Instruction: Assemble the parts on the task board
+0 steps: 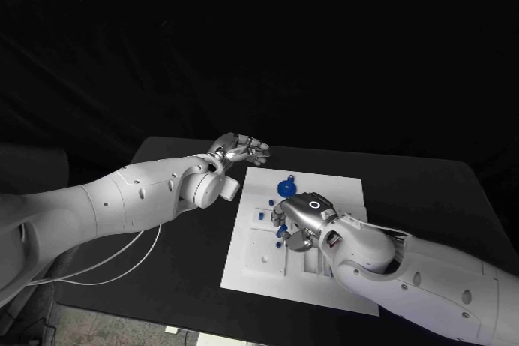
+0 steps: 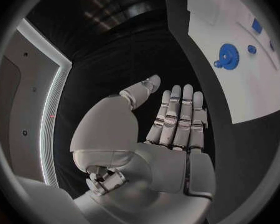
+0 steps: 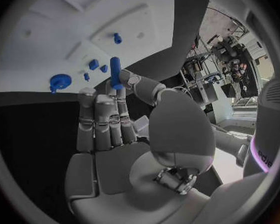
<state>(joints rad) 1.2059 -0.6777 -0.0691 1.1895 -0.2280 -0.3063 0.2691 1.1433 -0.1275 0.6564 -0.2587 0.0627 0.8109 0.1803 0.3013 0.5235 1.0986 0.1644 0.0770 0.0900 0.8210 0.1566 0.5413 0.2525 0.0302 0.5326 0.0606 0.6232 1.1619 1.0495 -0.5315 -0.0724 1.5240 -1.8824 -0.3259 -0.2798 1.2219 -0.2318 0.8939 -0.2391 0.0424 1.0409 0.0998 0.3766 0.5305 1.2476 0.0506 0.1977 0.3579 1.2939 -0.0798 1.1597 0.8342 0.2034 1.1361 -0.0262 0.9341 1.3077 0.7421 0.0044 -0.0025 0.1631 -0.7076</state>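
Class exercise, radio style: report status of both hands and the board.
Left hand open, off the task board. Right hand over board, fingers pinching a blue peg. Blue gear lies on board. Nothing obstructing.

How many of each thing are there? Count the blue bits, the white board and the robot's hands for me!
Silver hands: 2, the left hand and the right hand
White task board: 1
Round blue gear: 1
Blue rod pinched in the right hand: 1
Small blue pieces on the board, in the right wrist view: 4
Total: 9
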